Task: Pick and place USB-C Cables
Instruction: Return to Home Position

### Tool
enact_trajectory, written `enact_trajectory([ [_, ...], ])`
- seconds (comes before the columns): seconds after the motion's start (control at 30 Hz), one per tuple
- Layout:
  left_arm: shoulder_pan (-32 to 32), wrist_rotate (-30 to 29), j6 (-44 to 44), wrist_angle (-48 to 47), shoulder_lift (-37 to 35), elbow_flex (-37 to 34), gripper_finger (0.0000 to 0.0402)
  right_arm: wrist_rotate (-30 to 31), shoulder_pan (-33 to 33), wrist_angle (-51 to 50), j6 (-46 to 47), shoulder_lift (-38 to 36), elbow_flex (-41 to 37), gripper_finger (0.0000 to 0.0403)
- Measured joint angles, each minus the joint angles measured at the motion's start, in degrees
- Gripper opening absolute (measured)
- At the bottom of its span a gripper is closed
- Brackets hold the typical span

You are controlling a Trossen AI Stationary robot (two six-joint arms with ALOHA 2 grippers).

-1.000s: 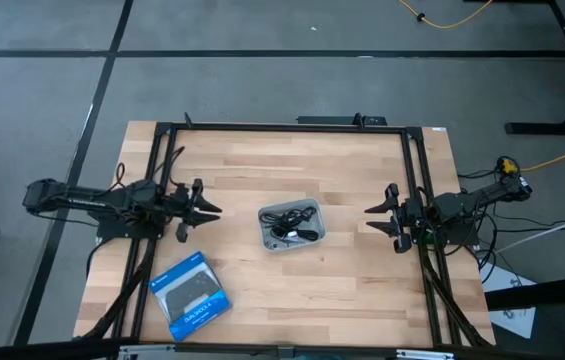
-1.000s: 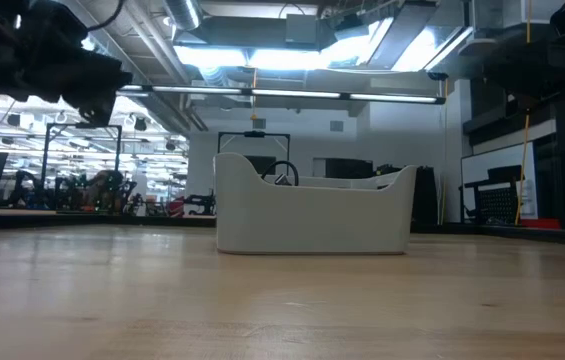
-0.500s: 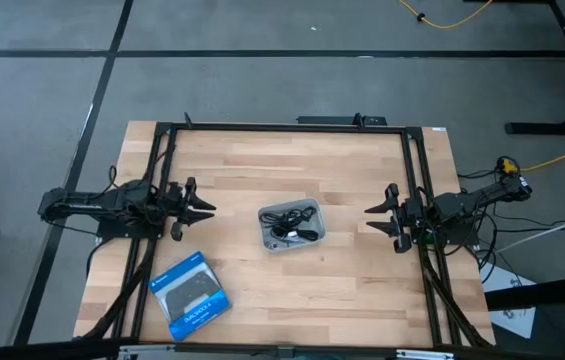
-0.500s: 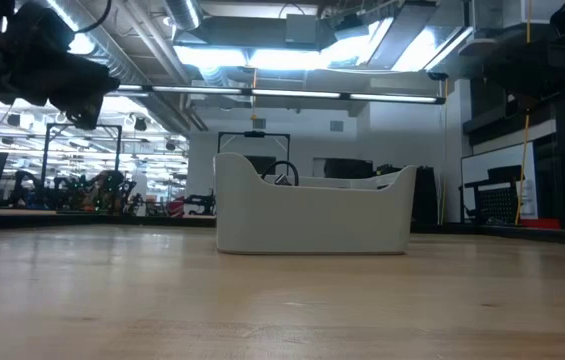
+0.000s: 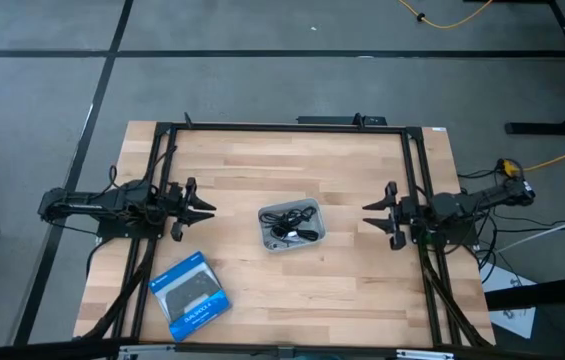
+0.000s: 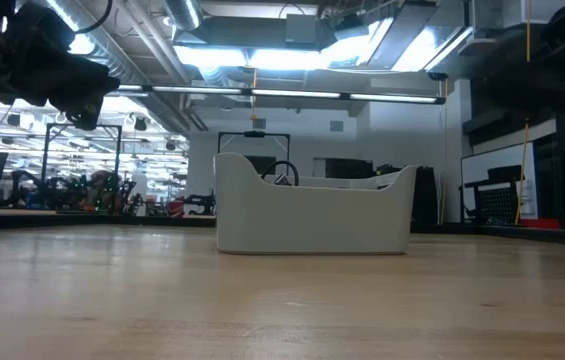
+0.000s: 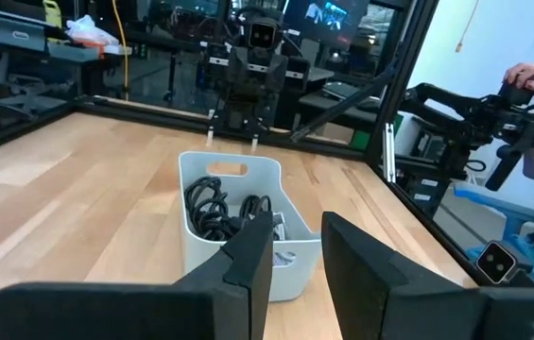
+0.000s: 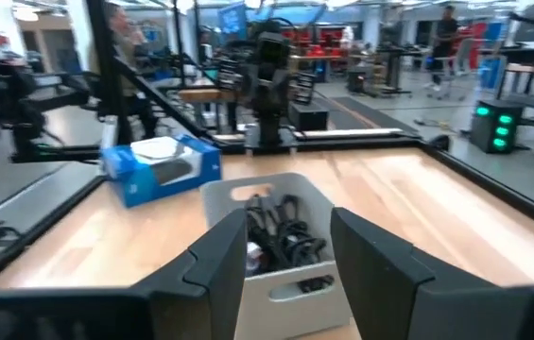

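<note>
A white bin (image 5: 311,216) stands at the table's middle. The USB-C cables (image 5: 288,224) lie inside it: black coils (image 7: 212,207) plus a pale bundle (image 8: 249,254). One black loop (image 6: 282,172) sticks up above the rim. My left gripper (image 5: 202,211) hovers left of the bin, open, fingers pointing at it; its fingers (image 7: 252,255) frame the bin in the left wrist view. My right gripper (image 5: 373,217) hovers right of the bin, also open and pointing at it, fingers (image 8: 229,250) apart.
A blue-and-black flat box (image 5: 191,295) lies near the table's near-left corner, also visible as the box (image 8: 160,166) in the right wrist view. A black frame (image 5: 282,127) borders the table. A person's hand (image 7: 531,81) shows beyond the near edge.
My left arm has drawn back toward the table's left edge, away from the bin, then held still, its gripper staying open. My right gripper has edged slightly toward the bin. The bin and cables have not moved.
</note>
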Motion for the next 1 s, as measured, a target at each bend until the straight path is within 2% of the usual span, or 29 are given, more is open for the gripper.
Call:
enact_trajectory([
  [0.17, 0.0, 0.02, 0.0, -0.05, 0.64, 0.0, 0.0086, -0.07, -2.04, -0.04, 0.0, 0.59, 0.0, 0.0159],
  [1.0, 0.0, 0.08, 0.0, -0.05, 0.68, 0.0, 0.0086, -0.11, -2.03, 0.0, 0.0, 0.39, 0.0, 0.0159],
])
